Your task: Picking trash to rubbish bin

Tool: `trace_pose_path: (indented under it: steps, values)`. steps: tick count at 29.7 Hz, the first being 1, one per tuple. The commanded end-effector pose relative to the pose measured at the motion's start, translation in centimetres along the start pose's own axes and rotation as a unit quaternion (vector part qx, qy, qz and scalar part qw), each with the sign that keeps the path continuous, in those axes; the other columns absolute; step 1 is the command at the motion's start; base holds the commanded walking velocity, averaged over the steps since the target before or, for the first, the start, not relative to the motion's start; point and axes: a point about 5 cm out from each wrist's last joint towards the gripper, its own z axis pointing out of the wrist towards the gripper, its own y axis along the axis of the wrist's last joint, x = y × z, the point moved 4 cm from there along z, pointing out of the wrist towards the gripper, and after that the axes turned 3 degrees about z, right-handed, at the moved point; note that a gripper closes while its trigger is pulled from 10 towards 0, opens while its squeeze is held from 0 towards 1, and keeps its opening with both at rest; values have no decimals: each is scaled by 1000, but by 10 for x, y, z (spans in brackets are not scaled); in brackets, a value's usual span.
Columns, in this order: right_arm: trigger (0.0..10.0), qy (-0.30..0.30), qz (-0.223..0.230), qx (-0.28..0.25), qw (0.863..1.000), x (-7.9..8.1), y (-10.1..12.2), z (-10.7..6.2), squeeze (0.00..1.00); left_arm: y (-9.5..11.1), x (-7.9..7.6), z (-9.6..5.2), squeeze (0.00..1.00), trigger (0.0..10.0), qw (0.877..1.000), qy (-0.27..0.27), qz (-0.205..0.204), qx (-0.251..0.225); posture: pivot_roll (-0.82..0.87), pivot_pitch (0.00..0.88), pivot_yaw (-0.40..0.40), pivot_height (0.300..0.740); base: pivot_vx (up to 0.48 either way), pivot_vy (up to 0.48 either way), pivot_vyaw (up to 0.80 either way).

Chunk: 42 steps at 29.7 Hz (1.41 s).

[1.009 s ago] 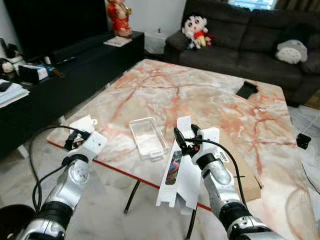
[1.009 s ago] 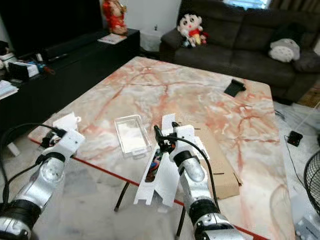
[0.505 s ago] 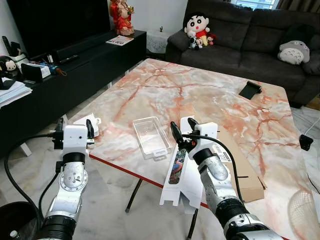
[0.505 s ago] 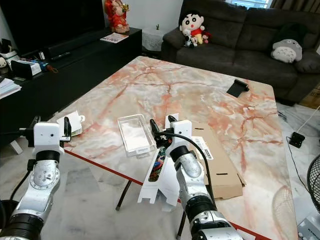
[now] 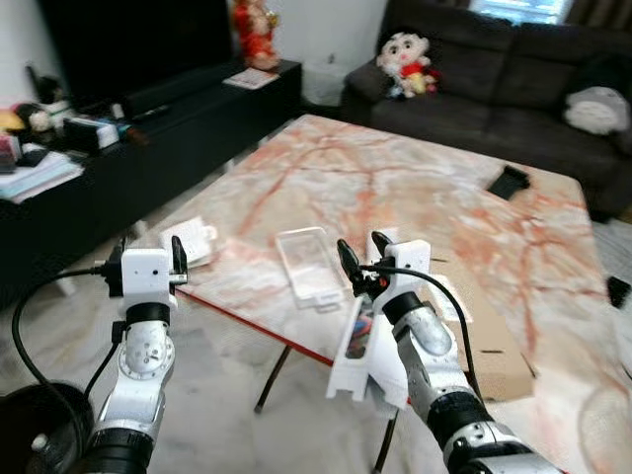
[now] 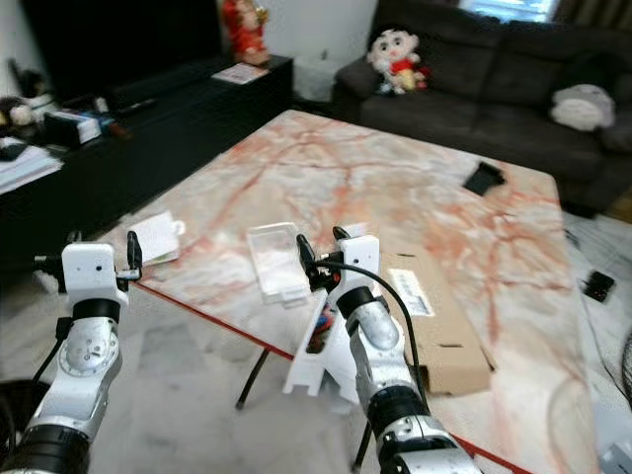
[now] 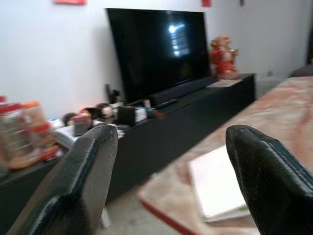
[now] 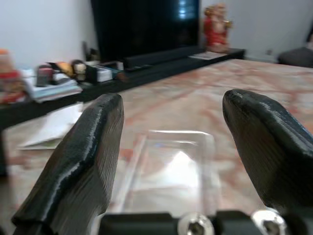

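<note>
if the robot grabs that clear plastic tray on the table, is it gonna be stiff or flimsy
Probably flimsy. The tray looks like thin see-through packaging, so its walls may buckle when pinched. It appears empty and likely light, so a push could send it sliding on the glossy marble table. The right tool is open and pointed at it.

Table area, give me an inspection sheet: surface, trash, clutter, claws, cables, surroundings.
Surface: marble table, red front edge.
Job's things: clear tray near the front edge; white packaging overhanging the edge under the right arm; white packet at the left corner; flat cardboard on the right.
Clutter: black object at the far side.
Claws: left claw open, raised off the table's left corner; right claw open, beside the tray.
Cables: black cables along both arms.
Surroundings: sofa with plush toys; TV unit on the left; dark round object on the floor, possibly the bin.
</note>
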Motion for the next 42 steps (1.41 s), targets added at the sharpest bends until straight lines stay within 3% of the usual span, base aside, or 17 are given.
trace_pose_path:
  steps: [1,15,42]
  values:
    - [10000,-4,-5,-8,1000,-5,7,2,0,9,-3,3,0,10000,1000,-3,-6,-17,67,4,-72,740,0,0,0]
    - [10000,0,-2,-6,1000,-4,6,2,0,11,-1,5,0,10000,1000,-3,0,-22,65,2,-73,740,44,0,200]
    - [10000,6,0,1,1000,-2,3,1,0,12,0,7,0,10000,1000,-3,4,-22,64,4,-73,740,297,0,0]
